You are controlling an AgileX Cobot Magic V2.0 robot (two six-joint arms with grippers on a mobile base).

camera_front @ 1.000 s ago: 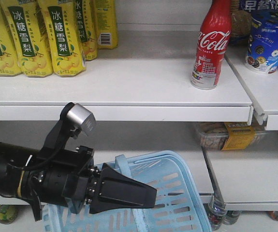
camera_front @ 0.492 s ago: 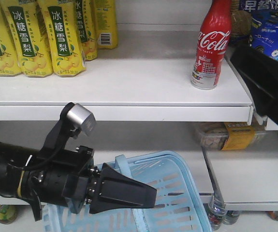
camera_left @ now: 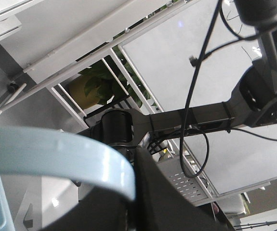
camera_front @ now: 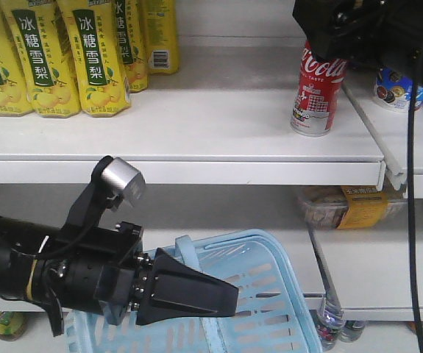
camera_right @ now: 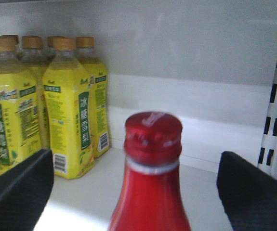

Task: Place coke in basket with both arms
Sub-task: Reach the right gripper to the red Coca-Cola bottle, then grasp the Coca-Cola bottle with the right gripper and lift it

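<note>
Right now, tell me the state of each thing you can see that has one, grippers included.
coke: upright on the shelf, cap on, not yet gripped.
right gripper: open, one finger on either side of the coke's neck.
left gripper: shut on the basket's handle.
basket: held up, lower than the coke's shelf, coke not in it.
yellow pear-drink bottles: upright on the shelf, caps on.

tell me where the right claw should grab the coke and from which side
Probably the slim neck under the cap, coming level from the shelf front. The coke stands upright, and the open right claw has one finger either side of the neck with room both ways.
</note>
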